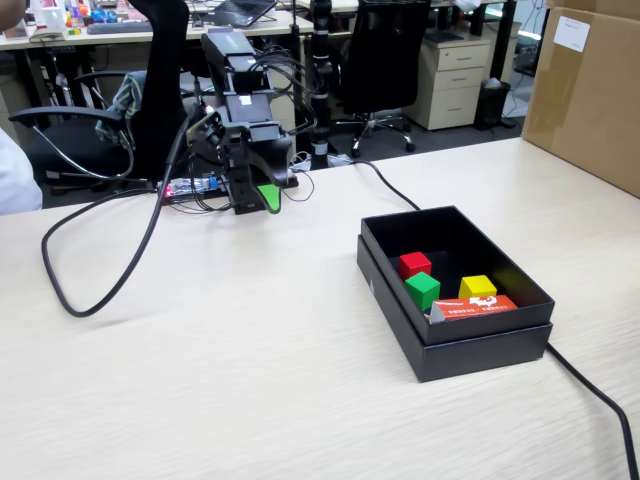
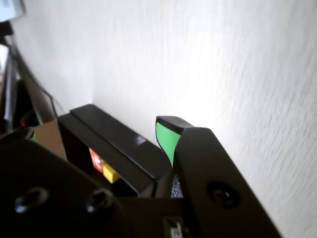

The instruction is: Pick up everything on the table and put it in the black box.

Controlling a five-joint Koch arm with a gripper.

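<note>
Four items sit in the black cardboard box [image 1: 455, 340]; we can't tell whether the green-tipped gripper [image 1: 268, 196] is open/closed.

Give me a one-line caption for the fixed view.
Arm folded at the table's rear; black box holds red, green and yellow cubes plus an orange pack.

black arm [image 1: 240, 110], green-tipped end effector [image 1: 262, 195]

Cardboard box [image 1: 590, 85] far right, black cable [image 1: 95, 290] on table, office chairs [image 1: 385, 55] behind.
</note>
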